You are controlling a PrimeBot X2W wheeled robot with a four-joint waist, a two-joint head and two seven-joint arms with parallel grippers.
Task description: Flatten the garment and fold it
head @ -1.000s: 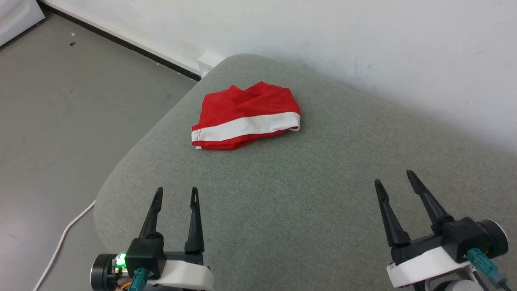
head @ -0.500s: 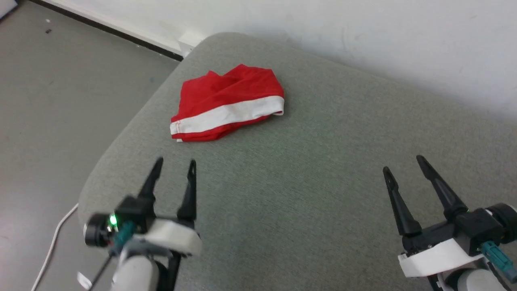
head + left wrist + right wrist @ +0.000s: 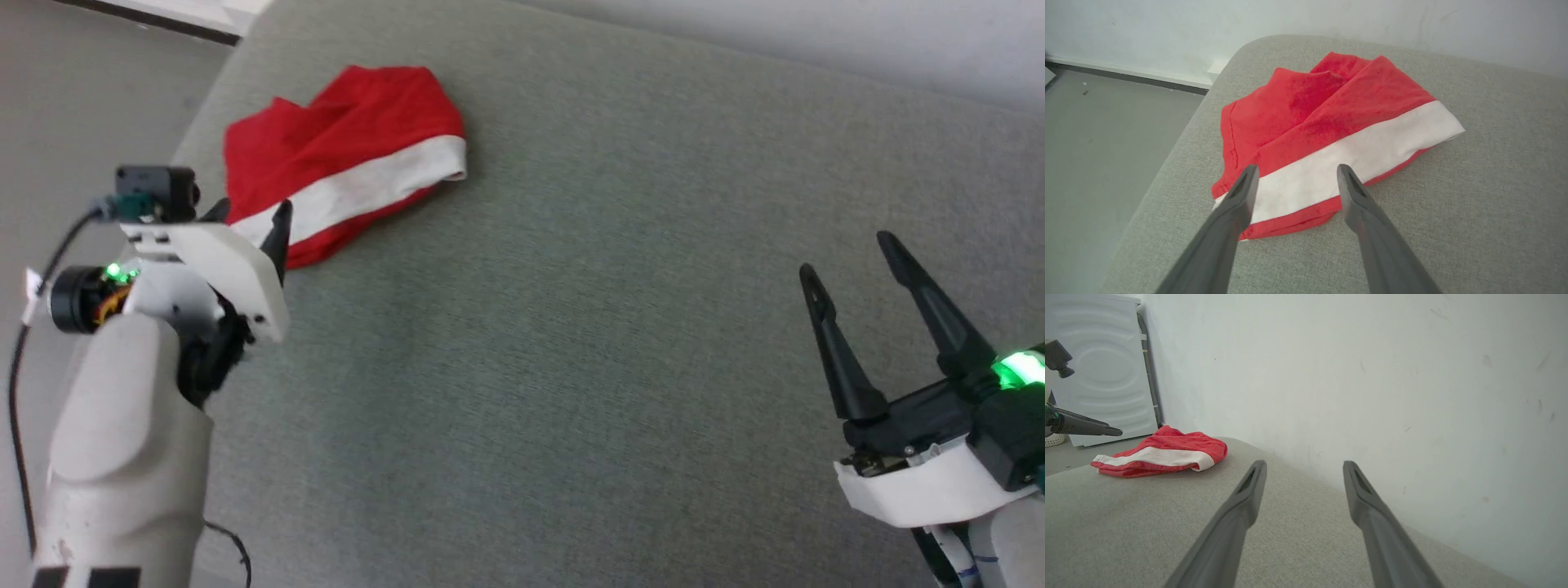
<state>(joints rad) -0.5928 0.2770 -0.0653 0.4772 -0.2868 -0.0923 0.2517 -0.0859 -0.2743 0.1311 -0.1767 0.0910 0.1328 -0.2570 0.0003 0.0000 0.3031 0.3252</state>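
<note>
The garment [image 3: 343, 147] is a small red pair of shorts with a broad white band, lying crumpled near the far left corner of a grey cushion [image 3: 571, 367]. My left gripper [image 3: 251, 211] hovers open just above its near left end. In the left wrist view the two fingers of that gripper [image 3: 1297, 169] straddle the white band of the garment [image 3: 1331, 118] with nothing between them. My right gripper [image 3: 846, 255] stands open and empty at the lower right, far from the cloth. The right wrist view has the right gripper [image 3: 1305, 463] pointing at the wall, with the garment [image 3: 1163, 455] off to the left.
The cushion's rounded left edge [image 3: 1167, 163] drops to a grey floor [image 3: 1106, 143] beside the garment. A white wall [image 3: 1372, 375] runs along the cushion's far side. A white appliance [image 3: 1098, 375] stands beyond the corner.
The head camera has tilted and turned, shifting the whole picture. My left arm has come down and reached forward to the garment's near end. The right gripper has edged forward. Both stay open.
</note>
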